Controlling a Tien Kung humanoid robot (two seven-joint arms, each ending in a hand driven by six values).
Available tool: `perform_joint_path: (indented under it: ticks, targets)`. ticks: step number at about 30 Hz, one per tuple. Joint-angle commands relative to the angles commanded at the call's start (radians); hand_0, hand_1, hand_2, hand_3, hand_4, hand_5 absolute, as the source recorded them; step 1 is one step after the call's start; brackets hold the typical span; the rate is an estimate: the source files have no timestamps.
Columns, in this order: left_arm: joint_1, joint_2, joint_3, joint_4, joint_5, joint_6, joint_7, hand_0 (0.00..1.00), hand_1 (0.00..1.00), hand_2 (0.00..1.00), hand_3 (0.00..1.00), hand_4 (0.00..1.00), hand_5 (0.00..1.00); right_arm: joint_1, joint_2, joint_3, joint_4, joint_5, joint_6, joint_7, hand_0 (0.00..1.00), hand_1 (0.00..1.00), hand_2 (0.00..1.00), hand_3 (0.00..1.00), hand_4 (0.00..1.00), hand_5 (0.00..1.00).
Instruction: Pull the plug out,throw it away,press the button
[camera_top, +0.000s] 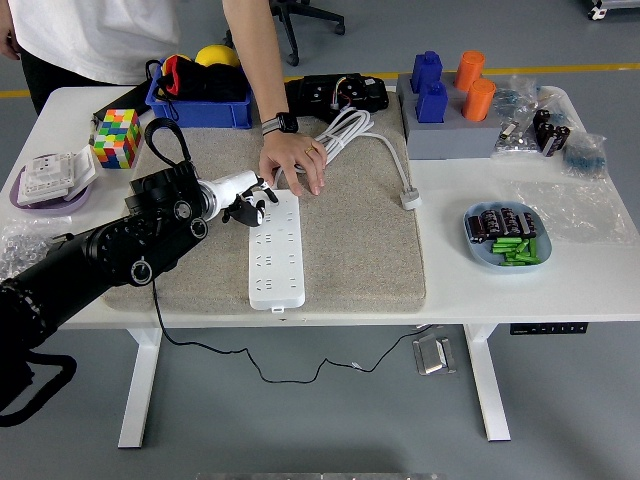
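Note:
A white power strip lies lengthwise on the beige mat. My left hand hovers at the strip's far left corner, fingers curled downward with nothing visible in them. A person's hand rests on the strip's far end, right beside my fingers. The white cable lies coiled at the mat's back, and its plug lies loose on the mat's right edge, out of the strip. My right arm is out of sight.
A Rubik's cube and a blue bin stand at the back left. At the back right, a grey block carries blue and orange pieces. A blue dish of parts sits at the right, and plastic bags lie further right.

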Motion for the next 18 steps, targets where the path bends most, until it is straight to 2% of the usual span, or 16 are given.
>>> perform_joint_path:
  ticks: [11, 14, 18]
  targets:
    - [0.006, 0.002, -0.017, -0.006, 0.009, 0.002, -0.004, 0.056, 0.013, 0.148, 0.72, 0.039, 0.002, 0.002, 0.002, 0.006, 0.0, -0.002, 0.0, 0.0, 0.767, 0.729, 0.724, 0.713, 0.883, 0.658]
    - [0.022, 0.008, -0.081, -0.029, 0.046, 0.007, -0.017, 0.056, 0.013, 0.149, 0.717, 0.041, 0.002, 0.002, 0.004, 0.007, 0.001, -0.001, 0.0, 0.001, 0.767, 0.729, 0.724, 0.713, 0.883, 0.658]
    - [0.098, 0.007, -0.241, -0.109, 0.147, 0.0, -0.009, 0.056, 0.013, 0.149, 0.717, 0.041, 0.002, 0.0, 0.007, 0.011, -0.001, -0.005, 0.0, 0.001, 0.767, 0.729, 0.724, 0.713, 0.883, 0.658]
